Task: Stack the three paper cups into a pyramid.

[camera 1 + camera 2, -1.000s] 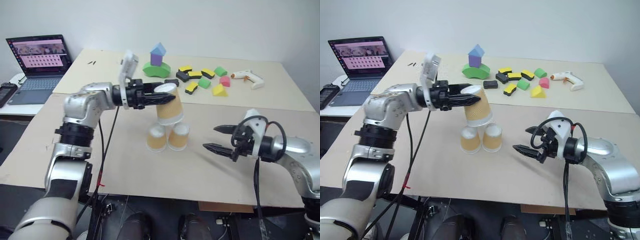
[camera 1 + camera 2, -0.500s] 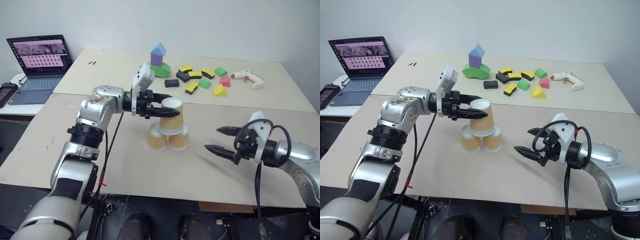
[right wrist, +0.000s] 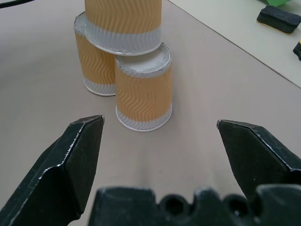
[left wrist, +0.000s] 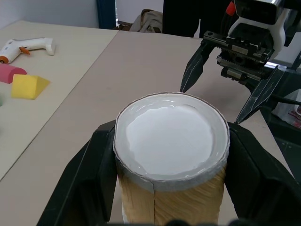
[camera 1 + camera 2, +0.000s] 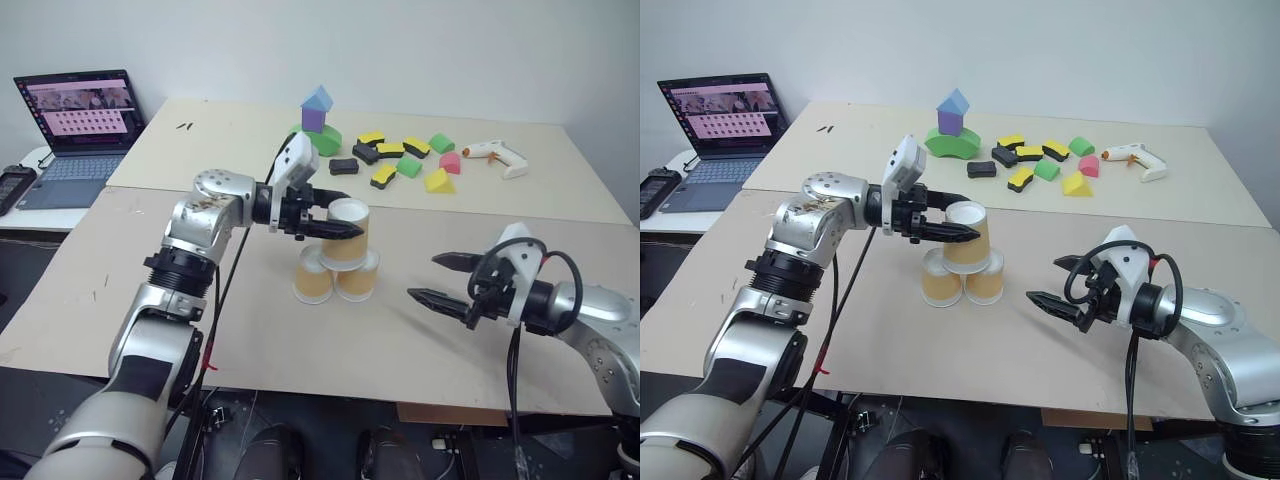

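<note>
Two tan-orange paper cups (image 5: 313,282) (image 5: 357,279) stand upside down, side by side, near the middle of the table. A third paper cup (image 5: 347,238) sits upside down across their bases, forming the pyramid. My left gripper (image 5: 338,226) reaches in from the left and is shut on this top cup; its black fingers (image 4: 94,174) flank the cup's white base (image 4: 171,136). My right gripper (image 5: 423,276) hovers open to the right of the stack, apart from it, with nothing between its fingers (image 3: 75,155). From there the top cup (image 3: 123,23) rests on both lower cups (image 3: 143,92).
Loose coloured foam blocks (image 5: 400,160) and a green-purple-blue block tower (image 5: 316,122) lie on the far table. A white glue gun (image 5: 497,155) is at the far right. A laptop (image 5: 78,125) stands at the left.
My left gripper has lowered the top cup and turned it from tilted to upright over the two lower cups. The right gripper has stayed in place, open.
</note>
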Controlling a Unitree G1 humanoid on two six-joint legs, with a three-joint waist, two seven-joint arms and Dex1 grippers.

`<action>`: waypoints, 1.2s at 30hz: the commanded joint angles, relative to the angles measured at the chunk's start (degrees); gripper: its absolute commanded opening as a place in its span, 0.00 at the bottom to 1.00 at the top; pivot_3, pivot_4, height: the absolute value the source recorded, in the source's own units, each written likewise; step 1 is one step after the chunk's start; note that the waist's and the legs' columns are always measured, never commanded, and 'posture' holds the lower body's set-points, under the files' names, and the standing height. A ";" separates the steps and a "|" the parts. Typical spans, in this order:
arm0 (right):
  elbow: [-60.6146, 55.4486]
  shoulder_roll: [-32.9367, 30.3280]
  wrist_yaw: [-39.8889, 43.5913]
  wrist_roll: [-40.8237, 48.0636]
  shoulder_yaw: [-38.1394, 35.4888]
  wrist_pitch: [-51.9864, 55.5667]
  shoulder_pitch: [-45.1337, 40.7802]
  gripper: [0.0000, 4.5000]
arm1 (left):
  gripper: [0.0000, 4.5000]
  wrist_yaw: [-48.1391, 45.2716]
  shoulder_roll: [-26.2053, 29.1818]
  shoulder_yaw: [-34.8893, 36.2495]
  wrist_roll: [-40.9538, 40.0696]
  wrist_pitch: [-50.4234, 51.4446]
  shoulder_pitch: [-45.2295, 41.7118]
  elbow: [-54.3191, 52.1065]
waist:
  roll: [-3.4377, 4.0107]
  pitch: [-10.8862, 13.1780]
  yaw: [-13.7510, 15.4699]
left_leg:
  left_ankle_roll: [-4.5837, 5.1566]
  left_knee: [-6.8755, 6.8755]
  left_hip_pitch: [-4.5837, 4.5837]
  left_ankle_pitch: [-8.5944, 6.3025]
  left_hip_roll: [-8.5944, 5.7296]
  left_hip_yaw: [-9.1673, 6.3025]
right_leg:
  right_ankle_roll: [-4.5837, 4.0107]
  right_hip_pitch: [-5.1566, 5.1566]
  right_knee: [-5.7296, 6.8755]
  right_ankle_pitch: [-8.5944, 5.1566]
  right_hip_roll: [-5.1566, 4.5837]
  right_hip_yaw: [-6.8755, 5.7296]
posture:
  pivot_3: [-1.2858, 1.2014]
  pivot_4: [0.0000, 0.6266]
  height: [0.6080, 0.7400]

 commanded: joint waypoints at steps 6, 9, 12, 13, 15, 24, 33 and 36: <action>-1.64 -0.39 -0.57 0.81 -2.27 -0.10 0.30 1.00 | 1.00 1.17 -1.05 2.05 -0.97 0.19 -1.49 -1.22 | 0.00 0.00 -0.04 | 0.00 0.03 -0.01 0.00 0.01 -0.01 | 0.00 -0.01 0.04 0.00 0.00 0.01 | 0.52 0.24 0.63; -1.29 -0.32 -0.57 0.63 -1.83 -0.26 0.07 1.00 | 1.00 1.37 -0.88 3.05 -2.37 2.65 -2.22 -2.28 | 0.00 0.00 -0.04 | 0.00 0.03 -0.01 0.00 0.01 -0.01 | 0.00 -0.01 0.05 0.00 0.00 0.01 | 0.52 0.24 0.63; -0.84 -0.23 -0.42 0.53 -1.41 -0.39 -0.38 1.00 | 1.00 1.77 -0.55 3.62 -2.88 4.14 -2.54 -3.36 | 0.00 0.00 -0.02 | 0.01 0.03 -0.01 0.00 0.01 -0.01 | 0.00 -0.01 0.05 0.00 0.00 0.01 | 0.52 0.24 0.63; -0.51 -0.18 -0.32 0.42 -1.17 -0.50 -0.62 1.00 | 1.00 2.00 -0.37 3.99 -3.24 4.72 -2.71 -4.01 | 0.00 0.00 -0.02 | 0.01 0.04 -0.01 0.00 0.01 -0.01 | 0.00 -0.01 0.05 0.00 0.00 0.00 | 0.52 0.24 0.63; 0.25 -0.09 -0.09 0.14 -0.73 -0.77 -0.97 1.00 | 1.00 2.40 -0.06 4.99 -4.43 6.30 -3.08 -5.39 | 0.00 0.00 -0.04 | 0.01 0.04 -0.01 0.00 0.01 -0.01 | 0.00 -0.01 0.05 0.00 0.00 0.01 | 0.52 0.24 0.63; 2.14 0.31 0.74 -0.68 0.60 -1.57 -2.46 1.00 | 1.00 13.76 1.91 19.63 -15.91 19.86 -5.03 -8.37 | 0.00 0.00 -0.29 | 0.01 0.03 0.03 0.00 0.03 -0.04 | 0.00 0.00 0.07 0.00 0.00 0.05 | 0.52 0.24 0.63; 5.49 0.52 -2.67 -3.53 -0.46 -1.74 -3.64 1.00 | 1.00 51.45 0.75 35.53 -8.24 11.39 7.95 -13.89 | 0.00 0.00 -0.42 | 0.01 -0.02 0.16 0.01 0.00 -0.07 | -0.01 0.11 0.08 0.01 -0.04 0.11 | 0.52 0.24 0.63; 8.93 1.16 -3.83 -5.44 0.48 -2.28 -4.73 1.00 | 1.00 57.30 1.38 38.58 -6.74 10.74 16.44 -17.00 | -0.01 0.01 -0.61 | 0.01 -0.10 0.15 0.01 0.01 -0.07 | -0.02 0.08 0.06 0.01 0.00 0.07 | 0.52 0.24 0.63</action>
